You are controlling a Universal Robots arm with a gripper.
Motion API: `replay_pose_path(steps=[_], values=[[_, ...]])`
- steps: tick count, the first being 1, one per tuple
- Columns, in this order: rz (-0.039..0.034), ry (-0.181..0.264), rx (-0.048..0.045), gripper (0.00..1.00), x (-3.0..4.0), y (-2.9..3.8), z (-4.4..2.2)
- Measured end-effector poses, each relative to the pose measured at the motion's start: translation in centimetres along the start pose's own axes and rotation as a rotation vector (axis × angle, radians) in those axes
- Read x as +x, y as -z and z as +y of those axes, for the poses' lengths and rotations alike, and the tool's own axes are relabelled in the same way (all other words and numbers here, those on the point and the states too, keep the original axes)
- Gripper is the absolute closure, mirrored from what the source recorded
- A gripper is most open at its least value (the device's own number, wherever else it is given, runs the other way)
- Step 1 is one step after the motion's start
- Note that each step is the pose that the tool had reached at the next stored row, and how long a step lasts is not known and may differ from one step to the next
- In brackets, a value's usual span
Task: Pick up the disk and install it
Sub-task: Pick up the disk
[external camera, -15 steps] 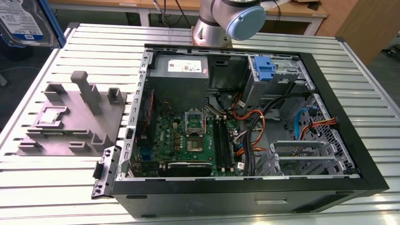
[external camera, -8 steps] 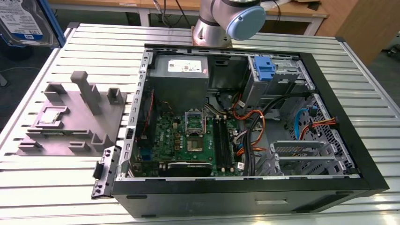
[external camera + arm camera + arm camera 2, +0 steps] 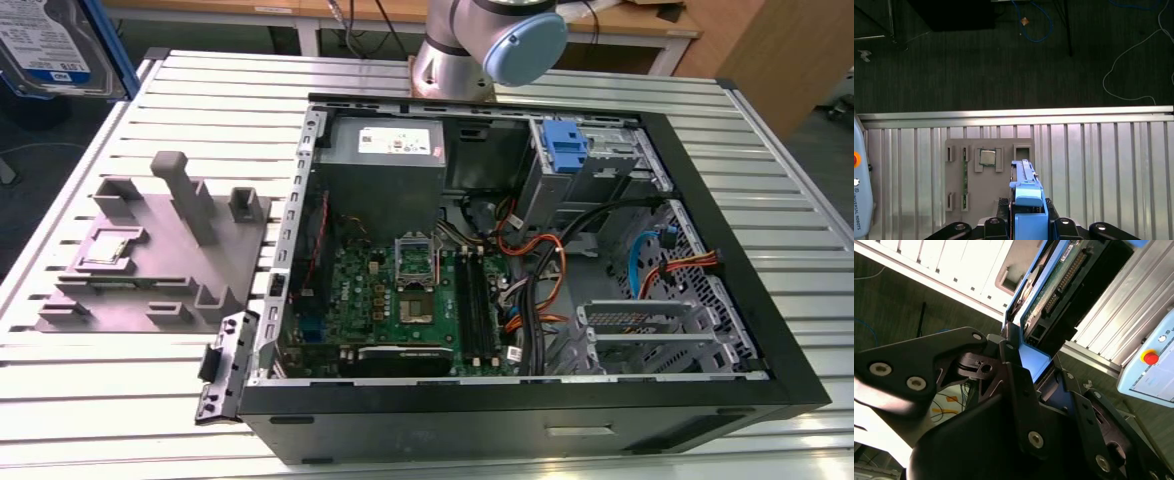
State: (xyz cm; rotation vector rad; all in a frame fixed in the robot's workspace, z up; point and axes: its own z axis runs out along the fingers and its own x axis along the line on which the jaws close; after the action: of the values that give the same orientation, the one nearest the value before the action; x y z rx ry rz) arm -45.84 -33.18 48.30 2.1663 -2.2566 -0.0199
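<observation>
First wrist view: gripper (image 3: 1028, 222) clamped on disk (image 3: 1029, 197), pointing down | disk aloft at exterior view's left.

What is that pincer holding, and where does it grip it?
The disk, gripped by the pincer at one end of its blue carrier frame.

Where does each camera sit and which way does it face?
Exterior view: off the arm, looking down on the open computer case; arm behind it, the disk at the exterior view's left.
First wrist view: on the arm, looking down at the grey fixture past the tool.
Second wrist view: looks along the tool.
Shared: both wrist views show the tool clamping the disk.
</observation>
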Motion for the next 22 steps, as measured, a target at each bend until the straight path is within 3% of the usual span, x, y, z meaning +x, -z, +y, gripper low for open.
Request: replay_pose_path(steps=[11, 15, 22], values=[[0.0001, 0.000, -0.0002, 0.64, 0.00, 0.18, 0.01], [0.0001, 0.000, -0.0001, 0.64, 0.00, 0.99, 0.02], [0.0000, 0.000, 0.0001, 0.64, -0.01, 1.06, -0.07]])
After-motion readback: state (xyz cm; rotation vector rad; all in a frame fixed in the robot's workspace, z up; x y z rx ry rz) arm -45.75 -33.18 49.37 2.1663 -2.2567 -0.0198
